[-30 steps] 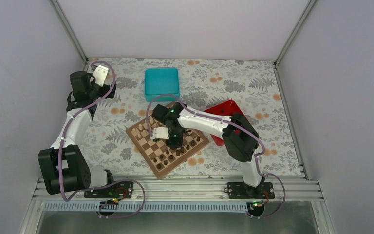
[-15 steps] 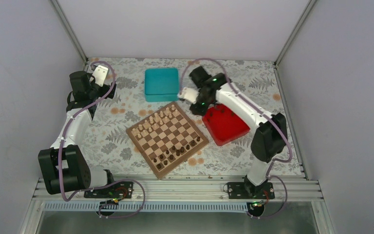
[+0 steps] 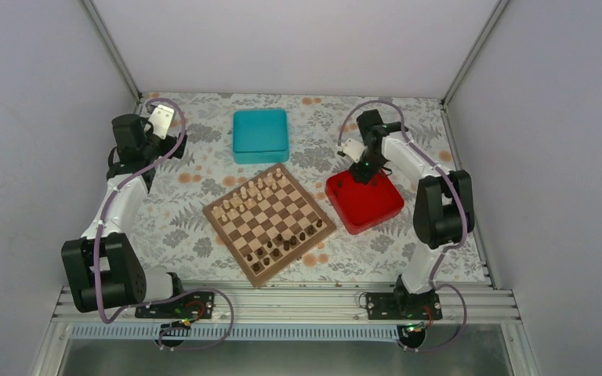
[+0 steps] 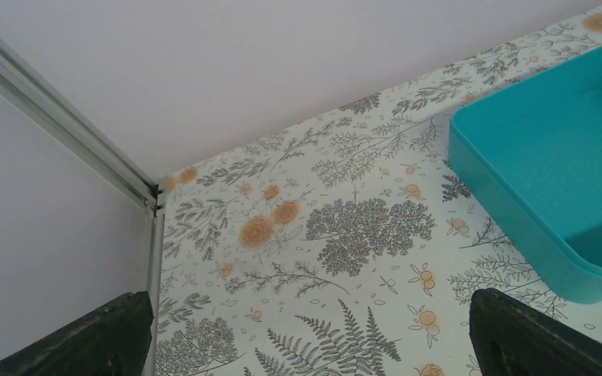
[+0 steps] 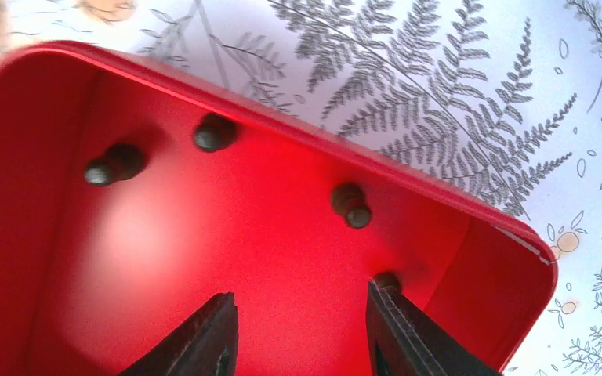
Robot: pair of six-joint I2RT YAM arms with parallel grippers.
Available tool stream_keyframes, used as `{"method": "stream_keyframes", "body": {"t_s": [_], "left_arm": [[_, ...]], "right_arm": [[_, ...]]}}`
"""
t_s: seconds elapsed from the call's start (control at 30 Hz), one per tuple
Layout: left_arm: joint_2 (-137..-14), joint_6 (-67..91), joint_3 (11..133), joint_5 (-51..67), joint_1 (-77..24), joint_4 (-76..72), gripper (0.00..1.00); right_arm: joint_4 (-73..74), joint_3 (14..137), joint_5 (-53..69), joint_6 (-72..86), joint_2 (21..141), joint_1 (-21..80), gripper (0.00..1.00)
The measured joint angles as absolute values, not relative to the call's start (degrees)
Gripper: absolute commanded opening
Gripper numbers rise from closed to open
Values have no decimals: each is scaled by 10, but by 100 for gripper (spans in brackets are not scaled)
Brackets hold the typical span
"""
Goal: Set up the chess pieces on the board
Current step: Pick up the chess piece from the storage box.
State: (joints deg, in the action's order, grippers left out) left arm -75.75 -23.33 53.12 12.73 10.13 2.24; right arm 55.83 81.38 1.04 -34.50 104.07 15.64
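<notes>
Right wrist view: right gripper [image 5: 302, 305] hangs over the red tray [image 5: 165, 243], fingers apart, nothing between them. Four dark chess pieces [image 5: 213, 133] lie in the tray, one half hidden behind a finger. /kim

Why the tray? /lee

Looks like the supply bin. It sits on the worktop's right side, just beside the board [image 3: 270, 213]. Loose pieces can't roll off, and it's a short hop to the squares. /kim

Board status? /lee

Mid-worktop, turned corner-on to the arms. Pale pieces [image 3: 252, 190] fill the rows on its far-left side. Dark ones line the near-right side, and the row looks short. My read: the tray four belong there. /kim

Why fingers open? /lee

Pre-grasp, I'd say. The gap is wider than a piece, so it can drop around one. The piece by the finger is nearest, but it's close to the tray wall, so a pinch could clip it. /kim

Left arm? /lee

Left gripper [image 4: 313, 348] is parked at the far-left corner, fingers wide, empty, teal box [image 4: 564, 196] near. Out of the right arm's path, I guess. /kim
</notes>
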Motion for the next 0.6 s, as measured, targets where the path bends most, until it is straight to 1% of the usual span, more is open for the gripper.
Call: {"method": "stream_keyframes", "body": {"t_s": [0.27,0.6], "left_arm": [[-756,-234,531,127,101,22,100],[-756,-234,531,127,101,22,100]], "right_arm": [[516,807,12,-352,1081,118,44],[481,811,39,-361,1110,107,44]]}}
